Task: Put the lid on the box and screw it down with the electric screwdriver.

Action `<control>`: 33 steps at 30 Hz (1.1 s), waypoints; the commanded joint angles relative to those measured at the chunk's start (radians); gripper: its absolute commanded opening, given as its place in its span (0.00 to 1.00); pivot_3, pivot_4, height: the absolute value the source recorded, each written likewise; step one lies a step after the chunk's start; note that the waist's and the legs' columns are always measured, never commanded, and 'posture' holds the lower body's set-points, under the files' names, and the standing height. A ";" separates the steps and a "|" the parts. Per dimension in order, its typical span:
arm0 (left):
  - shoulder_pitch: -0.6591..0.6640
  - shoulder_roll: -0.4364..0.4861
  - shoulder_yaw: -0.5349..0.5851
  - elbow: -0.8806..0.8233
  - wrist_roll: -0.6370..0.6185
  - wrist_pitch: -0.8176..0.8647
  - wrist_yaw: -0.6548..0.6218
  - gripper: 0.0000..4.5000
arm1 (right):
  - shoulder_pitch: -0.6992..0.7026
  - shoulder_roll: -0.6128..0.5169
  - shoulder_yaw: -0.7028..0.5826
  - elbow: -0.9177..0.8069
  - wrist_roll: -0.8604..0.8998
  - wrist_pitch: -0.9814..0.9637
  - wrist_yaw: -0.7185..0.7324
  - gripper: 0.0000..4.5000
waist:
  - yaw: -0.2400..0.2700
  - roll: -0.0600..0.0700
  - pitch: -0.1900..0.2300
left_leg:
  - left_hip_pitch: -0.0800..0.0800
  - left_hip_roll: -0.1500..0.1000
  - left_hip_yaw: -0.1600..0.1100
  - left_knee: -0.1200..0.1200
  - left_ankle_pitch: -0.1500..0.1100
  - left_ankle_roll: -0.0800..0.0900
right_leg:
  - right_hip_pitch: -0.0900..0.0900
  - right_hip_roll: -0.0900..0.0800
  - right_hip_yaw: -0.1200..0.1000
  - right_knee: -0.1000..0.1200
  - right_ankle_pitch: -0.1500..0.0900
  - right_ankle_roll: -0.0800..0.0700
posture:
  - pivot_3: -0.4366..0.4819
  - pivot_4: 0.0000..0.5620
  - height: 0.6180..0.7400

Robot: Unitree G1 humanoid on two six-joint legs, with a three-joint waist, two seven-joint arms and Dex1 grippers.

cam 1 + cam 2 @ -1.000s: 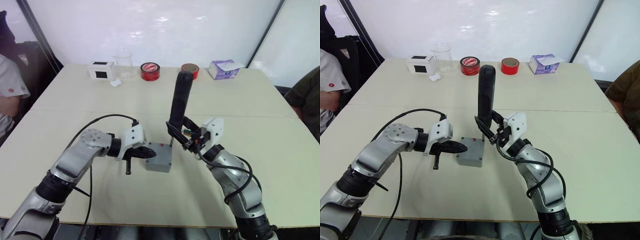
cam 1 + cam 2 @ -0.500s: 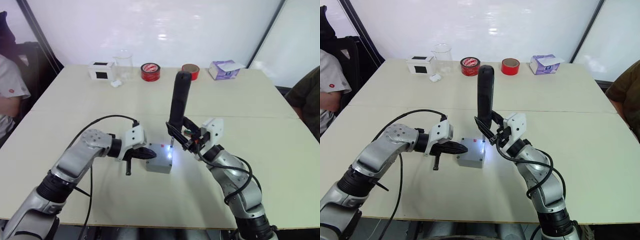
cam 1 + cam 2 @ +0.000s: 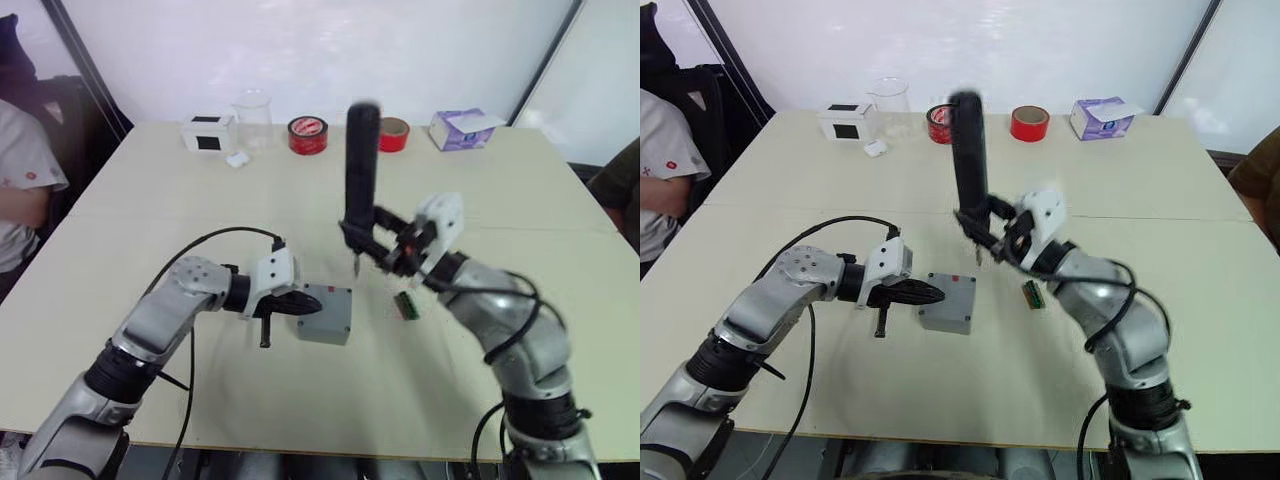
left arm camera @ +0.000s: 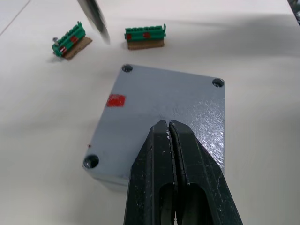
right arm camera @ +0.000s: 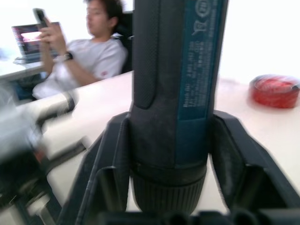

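The grey box sits mid-table with the lid lying flat on it, a small red mark on the lid's top. My left gripper is shut, its tips pressed on the lid's left part. My right gripper is shut on the electric screwdriver, which stands upright above the table. Its thin bit hangs in the air just beyond the box's far right corner, touching nothing.
A green terminal block lies right of the box, and a second one lies close by. Along the far edge stand a white box, a glass beaker, two red tape rolls, and a purple tissue box. A person sits at left.
My right arm has lifted the screwdriver up and back off the box's corner, and its tip light has gone out. The left gripper stays on the lid. The camera shifted.
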 commanded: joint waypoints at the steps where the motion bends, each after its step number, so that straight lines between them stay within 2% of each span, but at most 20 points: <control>1: 0.050 -0.006 -0.014 0.057 0.013 0.046 0.018 0.00 | -0.166 -0.064 -0.188 0.004 0.322 0.200 -0.154 0.40 | 0.000 0.000 0.001 | 0.000 0.000 0.000 0.000 0.000 0.000 | 0.000 0.000 0.000 0.000 0.000 0.000 | 0.48 0.27 1.00; 4: 0.050 -0.043 0.071 0.011 -0.083 0.105 0.040 0.00 | -0.249 -0.225 -0.275 0.151 0.601 0.423 -0.257 0.40 | 0.001 -0.002 0.005 | -0.002 0.000 -0.002 -0.001 0.000 0.000 | 0.000 -0.001 -0.004 -0.001 0.000 0.000 | 0.48 0.27 1.00; 6: 0.034 -0.064 0.161 -0.032 -0.193 0.190 0.059 0.00 | -0.253 -0.379 -0.285 0.285 0.698 0.591 -0.257 0.40 | 0.002 -0.003 0.009 | -0.004 0.000 -0.004 0.000 0.000 0.000 | 0.000 -0.001 -0.006 -0.001 0.000 0.000 | 0.48 0.27 1.00; 8: 0.025 -0.051 0.223 -0.079 -0.278 0.263 0.057 0.00 | -0.241 -0.500 -0.259 0.352 0.662 0.692 -0.247 0.40 | 0.000 -0.005 0.017 | -0.010 0.000 -0.004 0.002 0.000 0.000 | -0.004 -0.001 -0.007 -0.002 0.000 0.000 | 0.48 0.27 1.00; 10: 0.042 0.015 0.264 -0.152 -0.341 0.323 0.020 0.00 | -0.196 -0.654 -0.183 0.445 0.664 0.830 -0.204 0.40 | 0.000 0.000 0.024 | -0.016 0.000 -0.003 0.006 0.000 0.002 | -0.008 0.000 -0.007 -0.001 0.000 0.001 | 0.48 0.27 1.00; 12: 0.075 0.099 0.271 -0.226 -0.360 0.344 -0.019 0.00 | -0.136 -0.745 -0.138 0.516 0.667 0.879 -0.169 0.40 | 0.000 0.001 0.025 | -0.026 0.000 -0.003 0.012 -0.002 0.005 | -0.016 0.003 -0.007 0.001 0.002 0.005 | 0.48 0.27 1.00; 15: 0.100 0.175 0.266 -0.297 -0.377 0.353 -0.038 0.00 | -0.115 -0.774 -0.084 0.596 0.656 0.879 -0.159 0.40 | -0.006 0.003 0.027 | -0.027 0.000 0.000 0.014 -0.001 0.003 | -0.017 0.007 -0.007 0.000 0.003 0.011 | 0.48 0.27 1.00; 17: 0.100 0.201 0.265 -0.330 -0.382 0.359 -0.039 0.00 | -0.118 -0.768 -0.046 0.638 0.637 0.879 -0.165 0.40 | -0.005 0.001 0.032 | -0.028 -0.001 0.002 0.016 -0.002 0.005 | -0.017 0.008 -0.005 -0.001 0.006 0.025 | 0.48 0.27 1.00; 19: 0.092 0.216 0.266 -0.359 -0.391 0.366 -0.033 0.00 | -0.114 -0.761 -0.009 0.672 0.620 0.879 -0.174 0.40 | -0.001 -0.002 0.034 | -0.028 -0.002 0.001 0.017 -0.003 0.007 | -0.017 0.009 -0.005 -0.001 0.008 0.029 | 0.48 0.27 1.00; 27: 0.075 0.235 0.296 -0.379 -0.441 0.406 0.007 0.00 | -0.075 -0.736 0.041 0.700 0.587 0.879 -0.188 0.40 | 0.000 -0.003 0.035 | -0.029 0.003 -0.002 0.029 -0.001 0.005 | -0.014 0.015 -0.005 0.002 0.008 0.028 | 0.48 0.27 1.00; 33: 0.091 0.239 0.296 -0.300 -0.405 0.378 0.033 0.00 | -0.045 -0.697 0.028 0.697 0.557 0.879 -0.231 0.40 | 0.001 -0.003 0.035 | -0.028 0.004 -0.001 0.031 -0.001 0.005 | -0.013 0.018 -0.003 0.003 0.010 0.029 | 0.48 0.27 1.00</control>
